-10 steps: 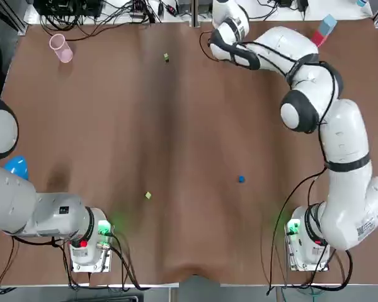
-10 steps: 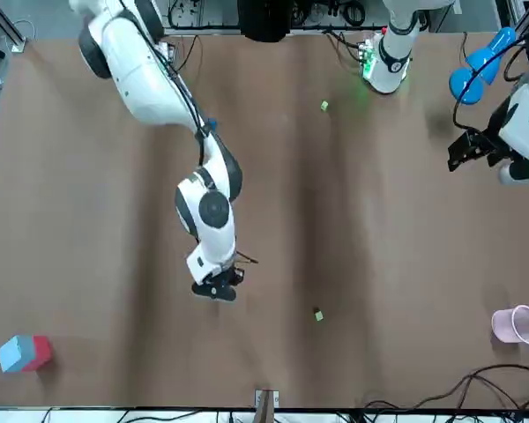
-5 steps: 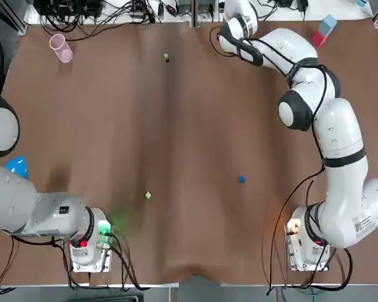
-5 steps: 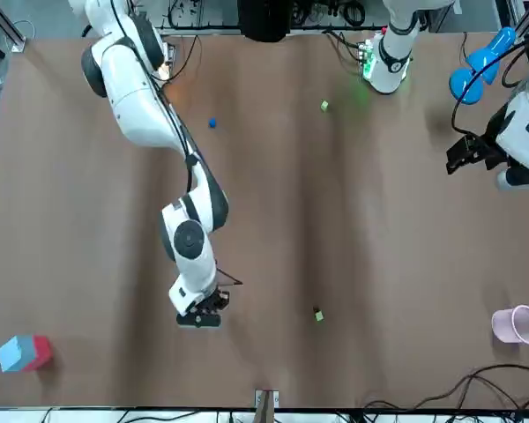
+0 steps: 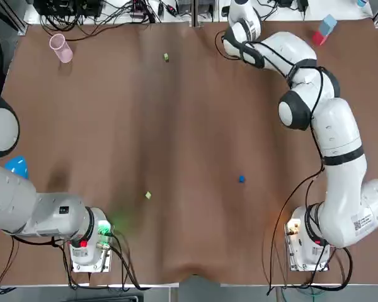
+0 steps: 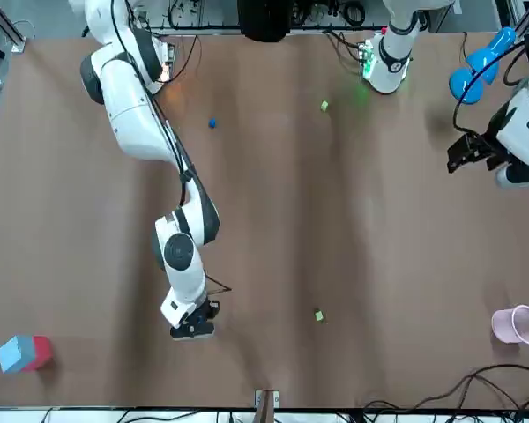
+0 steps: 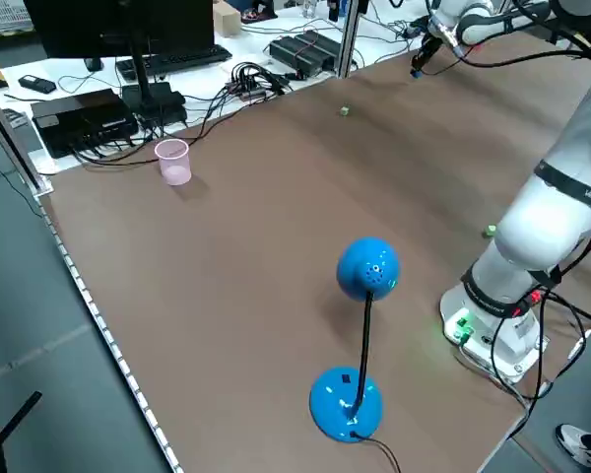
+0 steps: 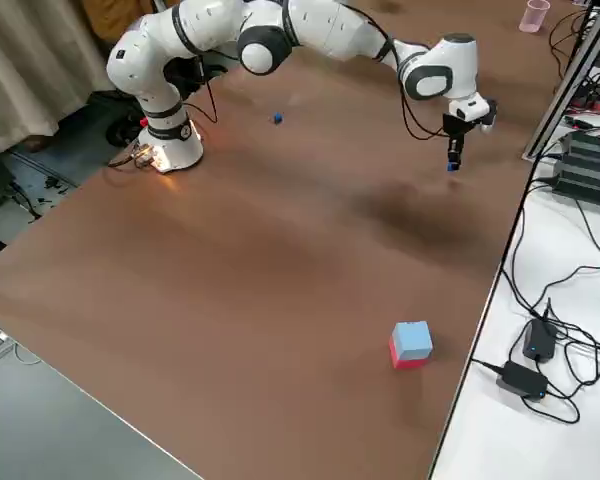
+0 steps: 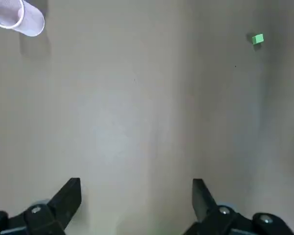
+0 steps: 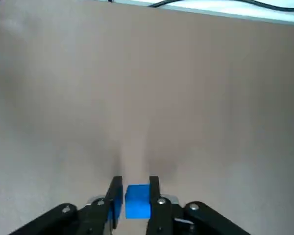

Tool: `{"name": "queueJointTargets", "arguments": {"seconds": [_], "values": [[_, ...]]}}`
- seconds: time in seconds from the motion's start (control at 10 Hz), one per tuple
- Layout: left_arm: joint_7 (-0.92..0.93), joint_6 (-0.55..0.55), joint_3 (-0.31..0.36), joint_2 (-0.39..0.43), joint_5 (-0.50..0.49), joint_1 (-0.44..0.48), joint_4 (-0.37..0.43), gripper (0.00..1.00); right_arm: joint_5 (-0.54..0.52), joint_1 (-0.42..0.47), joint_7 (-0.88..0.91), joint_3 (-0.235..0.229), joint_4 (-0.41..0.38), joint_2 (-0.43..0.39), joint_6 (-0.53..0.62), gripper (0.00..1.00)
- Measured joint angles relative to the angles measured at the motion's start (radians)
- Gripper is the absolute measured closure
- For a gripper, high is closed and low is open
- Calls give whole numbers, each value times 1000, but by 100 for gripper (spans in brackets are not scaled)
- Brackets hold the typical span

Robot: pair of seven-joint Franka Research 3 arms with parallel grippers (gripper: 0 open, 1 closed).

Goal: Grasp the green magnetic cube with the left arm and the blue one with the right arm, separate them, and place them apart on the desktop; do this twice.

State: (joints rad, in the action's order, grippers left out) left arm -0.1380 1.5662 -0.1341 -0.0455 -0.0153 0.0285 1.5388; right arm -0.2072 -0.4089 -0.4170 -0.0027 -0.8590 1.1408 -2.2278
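The right claw [image 10: 135, 181] is clamped on a small bright-blue plastic cube [image 10: 137, 200], square-faced and filling the gap between the fingers, at about 1 o'clock by the far edge of the brown surface [image 5: 189, 126]. A second blue cube [image 5: 241, 179] lies at 4 o'clock. A small green cube [image 5: 166, 57] sits at 11 o'clock and a second green cube [image 5: 148, 195] at 7 o'clock. The left claw [image 9: 136, 196] hangs at 9 o'clock, spread wide and holding nothing.
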Motion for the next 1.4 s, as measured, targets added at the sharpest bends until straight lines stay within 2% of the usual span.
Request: {"name": "queueJointTargets", "arguments": {"seconds": [0.2, 0.4, 0.6, 0.7, 0.9, 1.1, 1.3, 1.4], "values": [[0, 0, 0, 0, 0, 0, 0, 0, 0, 5, -1, -1, 24, -7, 24, 33], [0, 0, 0, 0, 0, 1, 0, 0, 5, 21, -1, 4, 57, -64, 140, 4], [0, 0, 1, 0, 0, 5, -1, 0, 9, 34, -1, 18, 32, -190, 228, 0], [0, 0, 1, 0, 0, 6, -1, 0, 10, 57, -1, 42, -36, -285, 254, 0], [0, 0, 3, 0, 0, 8, -1, 0, 11, 123, 1, 87, -262, -550, 308, 0], [0, 0, 4, 0, 0, 9, -1, 0, 54, 149, 19, 99, -431, -800, 472, 0], [0, 0, 4, 0, 0, 9, -1, 0, 111, 196, 99, 101, -533, -986, 593, 0], [0, 0, 4, 0, 0, 9, -1, 0, 118, 239, 157, 101, -565, -1039, 630, 1]]}}
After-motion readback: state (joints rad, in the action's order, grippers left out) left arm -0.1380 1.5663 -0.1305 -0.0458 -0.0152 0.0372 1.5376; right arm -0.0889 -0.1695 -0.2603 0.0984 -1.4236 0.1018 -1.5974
